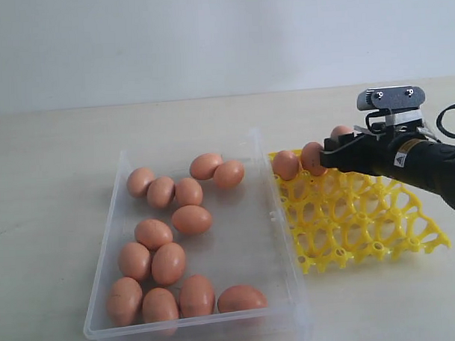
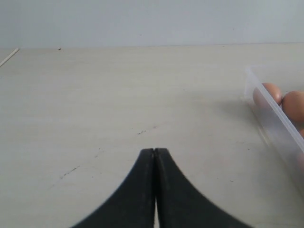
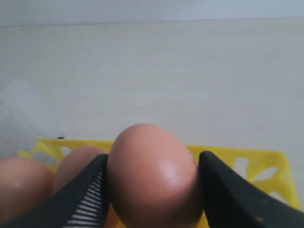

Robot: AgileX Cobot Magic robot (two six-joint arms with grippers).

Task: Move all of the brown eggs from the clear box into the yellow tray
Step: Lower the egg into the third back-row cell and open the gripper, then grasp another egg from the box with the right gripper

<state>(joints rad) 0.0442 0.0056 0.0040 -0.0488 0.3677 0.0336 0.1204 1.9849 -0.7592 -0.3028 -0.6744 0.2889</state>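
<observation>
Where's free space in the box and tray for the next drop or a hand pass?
Free: the tray-side strip of the clear box, between the brown eggs and that wall; the near and middle cups of the yellow tray, empty where visible. Crowded: the box's other half, and the tray's far row, where eggs sit and the right gripper holds a brown egg.

One brown egg (image 3: 152,183), smooth and orange-tan, is clamped by its sides between the jaws of the right gripper (image 3: 153,161), over the far edge of the yellow tray (image 1: 363,211). The tray is a bright open lattice of cups lying flat beneath the jaws. Two more brown eggs (image 1: 285,165) sit in the tray's edge cups just beside the jaws, on the box side. Beyond them, well apart from the jaws, the clear box (image 1: 279,243), shallow and transparent, lies just beside the tray with thirteen eggs loose on their sides on its floor.
</observation>
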